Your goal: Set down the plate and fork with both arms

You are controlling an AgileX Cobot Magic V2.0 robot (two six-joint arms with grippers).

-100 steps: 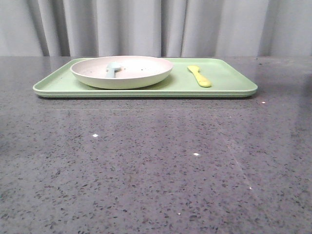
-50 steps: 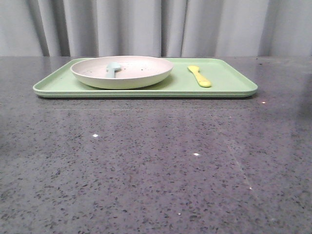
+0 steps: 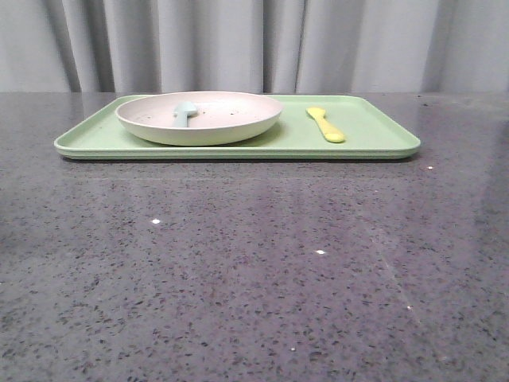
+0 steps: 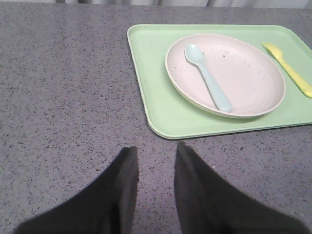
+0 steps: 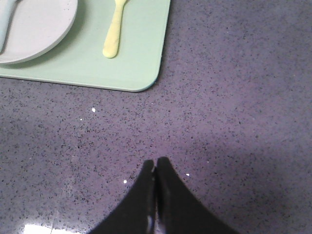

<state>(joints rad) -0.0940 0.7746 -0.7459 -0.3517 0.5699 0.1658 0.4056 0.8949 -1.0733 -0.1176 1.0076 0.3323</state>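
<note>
Nothing moved: spoon (image 3: 184,111) lies in plate (image 3: 199,131), fork (image 3: 326,125) beside.

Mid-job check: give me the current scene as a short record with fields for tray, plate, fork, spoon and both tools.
tray: flat on the grey table
plate: on the tray, left part
spoon: lying in the plate
fork: on the tray, right of the plate, apart from it
left tool: open, empty, over bare table short of the tray
right tool: shut, empty, over bare table short of the tray's corner
</note>
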